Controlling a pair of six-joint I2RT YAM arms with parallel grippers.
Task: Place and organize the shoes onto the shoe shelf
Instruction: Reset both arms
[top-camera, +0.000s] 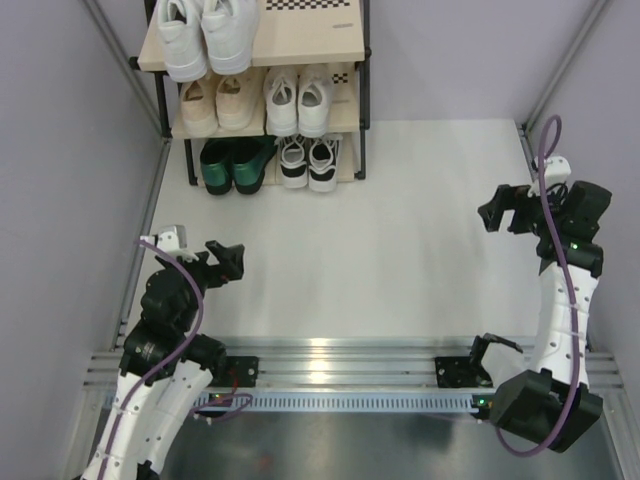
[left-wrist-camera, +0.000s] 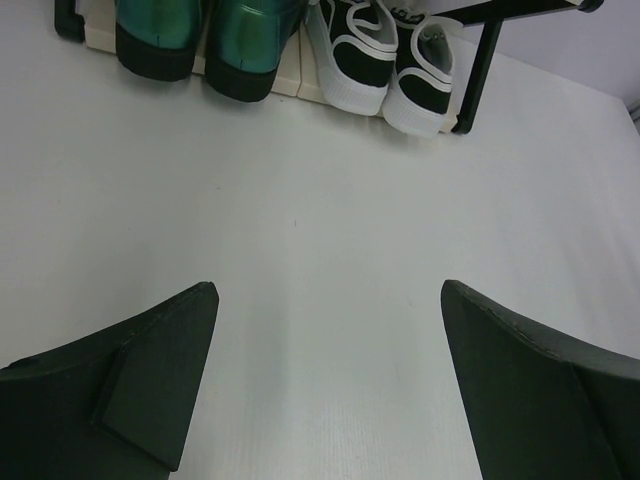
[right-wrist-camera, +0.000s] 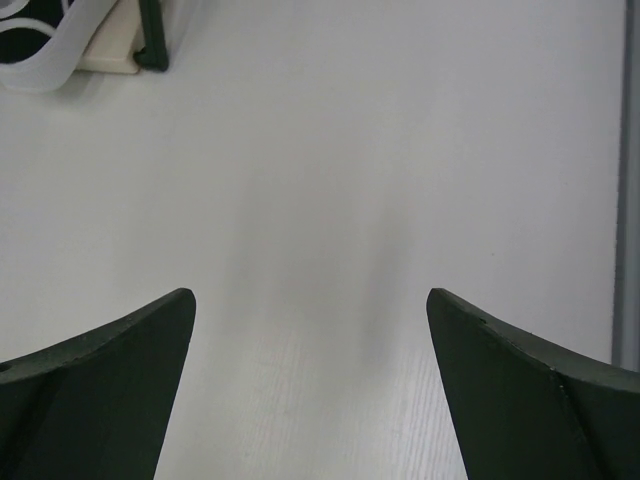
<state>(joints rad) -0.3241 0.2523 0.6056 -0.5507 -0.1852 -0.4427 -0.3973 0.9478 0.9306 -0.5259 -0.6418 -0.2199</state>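
Left wrist, green shoes (left-wrist-camera: 160, 35) beyond left hand (left-wrist-camera: 328, 292)

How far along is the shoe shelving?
Looks finished. On the shoe shelf: larger white sneakers top; beige sneakers and small white sneakers middle; dark green shoes and black-and-white sneakers bottom. In hand: nothing, left gripper and right gripper open. Left: no loose shoes visible.

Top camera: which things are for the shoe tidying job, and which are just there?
For the job:
shoe shelf
big white sneakers
beige sneakers
small white sneakers
dark green shoes
black-and-white sneakers

Just there:
metal rail
grey wall
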